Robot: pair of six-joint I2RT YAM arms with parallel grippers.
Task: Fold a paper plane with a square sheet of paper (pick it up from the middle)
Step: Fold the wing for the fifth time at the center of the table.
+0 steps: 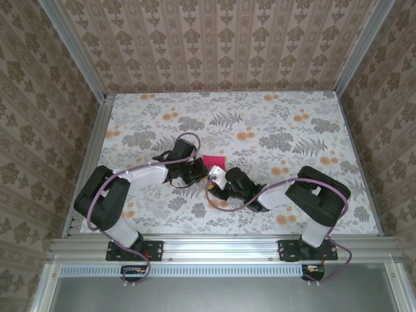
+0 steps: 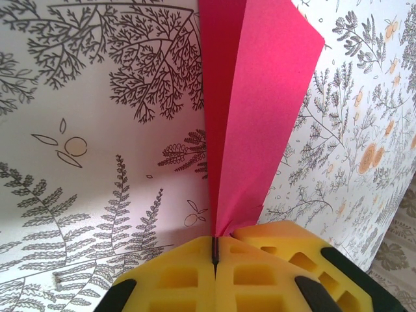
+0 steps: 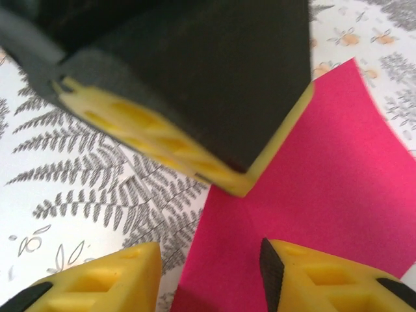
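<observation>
Pinching the square sheet of paper (image 2: 253,110) at its crease, the left gripper (image 2: 214,250) has its yellow fingers (image 2: 182,276) clenched flat together, with the magenta edge caught in the seam between them. From that pinch the sheet fans out in two leaves, one partly over the other. Whether its far end touches the table (image 1: 273,123) I cannot tell. The right gripper (image 3: 208,276) sits just beside, jaws apart: one finger over the patterned cloth, the other over the paper, grasping nothing that shows.

The step in hand looks like taking a second hold so the fold can be set. To do it well, the right fingers should close on a free leaf near the crease rather than on a loose corner, since thin paper buckles when held far from a fold. The left pinch should stay firm and motionless while the other side closes, so the two leaves stay aligned. The black body of the left gripper hangs very near above the right fingers in the right wrist view, so any approach should come in low and slow to avoid a knock.

Both grippers meet near the middle of the table, in the nearer half. Open cloth lies beyond them and to each side, well apart from the metal rail (image 1: 97,143) and the papered walls, so room for swinging the sheet outward is ample.
</observation>
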